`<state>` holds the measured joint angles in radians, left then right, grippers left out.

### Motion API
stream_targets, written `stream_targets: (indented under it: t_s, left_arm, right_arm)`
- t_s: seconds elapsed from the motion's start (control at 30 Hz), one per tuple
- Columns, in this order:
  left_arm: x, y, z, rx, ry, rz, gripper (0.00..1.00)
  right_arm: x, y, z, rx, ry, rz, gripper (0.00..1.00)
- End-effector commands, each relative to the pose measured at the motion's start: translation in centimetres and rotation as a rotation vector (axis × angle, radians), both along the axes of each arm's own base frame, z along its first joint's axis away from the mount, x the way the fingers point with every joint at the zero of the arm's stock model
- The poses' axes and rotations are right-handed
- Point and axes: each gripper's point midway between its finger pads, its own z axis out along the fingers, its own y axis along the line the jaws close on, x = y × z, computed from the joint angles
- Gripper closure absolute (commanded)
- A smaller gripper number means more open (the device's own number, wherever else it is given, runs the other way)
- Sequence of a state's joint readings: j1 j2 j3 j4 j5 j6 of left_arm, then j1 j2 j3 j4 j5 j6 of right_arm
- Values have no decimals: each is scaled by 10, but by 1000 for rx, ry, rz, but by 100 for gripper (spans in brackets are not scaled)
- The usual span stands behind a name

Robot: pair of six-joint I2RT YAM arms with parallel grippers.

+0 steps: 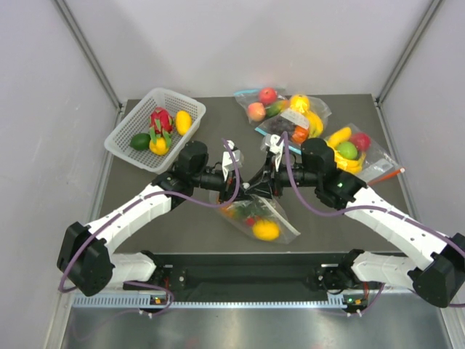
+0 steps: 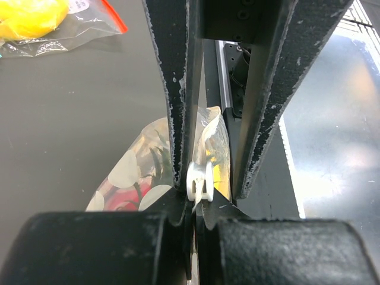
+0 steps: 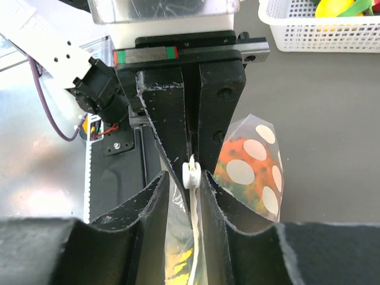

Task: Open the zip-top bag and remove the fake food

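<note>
While our left end effector [image 2: 194, 217] clamps the dotted bag [image 3: 252, 169] at its mouth and our right end effector closes on it, fruit [image 1: 266, 230] sagging toward five o'clock, we must next pull it apart.

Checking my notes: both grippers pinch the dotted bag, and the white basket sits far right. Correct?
No: top external shows the white basket at the far left. Only the left gripper pinches the dotted zip-top bag; the right gripper is still closing.

Over the surface [image 1: 174, 233] the zip-top bag [image 1: 280, 218] hangs central, the fake food [image 1: 266, 230] in it; a basket [image 1: 127, 155] back left, a second bag [image 1: 251, 98] and a third bag [image 1: 374, 163] back right.
</note>
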<state>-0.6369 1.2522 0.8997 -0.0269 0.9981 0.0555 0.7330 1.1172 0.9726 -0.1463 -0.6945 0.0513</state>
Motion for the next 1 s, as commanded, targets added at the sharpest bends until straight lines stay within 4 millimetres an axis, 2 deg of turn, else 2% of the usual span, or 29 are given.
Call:
stream_targets:
  t_s: [0.0,0.17,0.33,0.5,0.7,0.97]
  left_arm:
    - [4,-3,26,-55,-82,-10,100]
    - [3,-3,26,-56,-80,-16,100]
    - [1,-3,23,-53,-67,-25,100]
    - [2,-3,21,-50,-59,-23,100]
    - [6,-4,21,-43,-63,4,100]
    - [11,-3,26,-51,-88,36,100]
  right_arm:
    - [-9,6,14,59,-50,63,73]
    - [-8,8,16,69,-57,68,76]
    - [-7,8,20,85,-83,63,84]
    - [-3,7,22,89,-103,41,100]
    - [-1,3,20,85,-119,12,100]
    - [-4,-7,7,33,-98,-17,100]
